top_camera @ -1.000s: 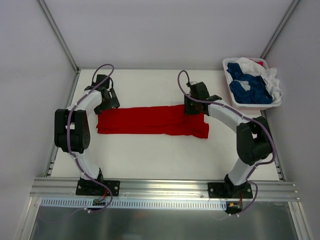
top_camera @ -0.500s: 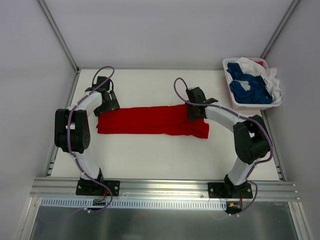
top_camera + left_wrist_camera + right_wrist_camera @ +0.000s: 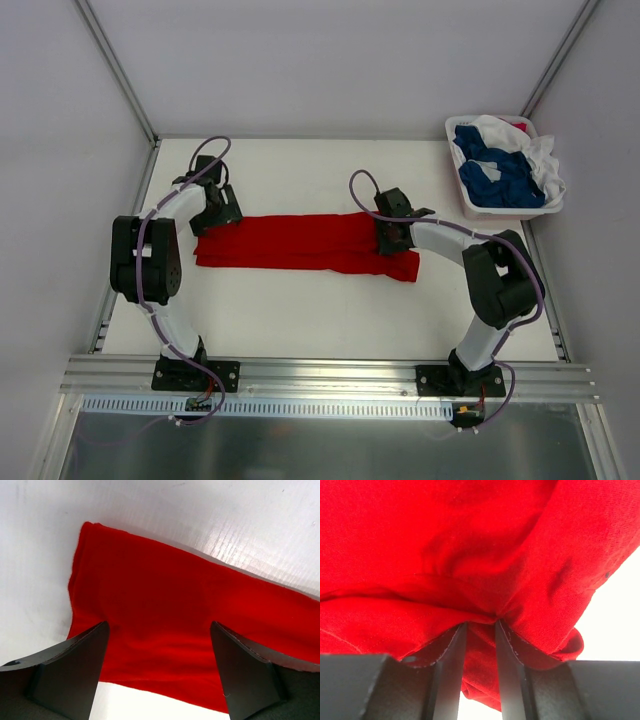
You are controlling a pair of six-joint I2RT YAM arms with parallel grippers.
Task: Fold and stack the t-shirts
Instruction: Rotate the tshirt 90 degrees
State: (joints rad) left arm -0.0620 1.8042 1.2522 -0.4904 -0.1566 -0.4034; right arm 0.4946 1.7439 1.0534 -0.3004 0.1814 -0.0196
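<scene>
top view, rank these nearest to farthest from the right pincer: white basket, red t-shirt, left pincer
1. red t-shirt: its right end is under the right pincer.
2. white basket: off to the far right, apart from the shirt.
3. left pincer: open over the shirt's left end, on the opposite side.

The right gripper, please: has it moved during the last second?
Yes. The right gripper has drawn away from the table's far edge toward the near side, and is now down at the red shirt's right end.
</scene>
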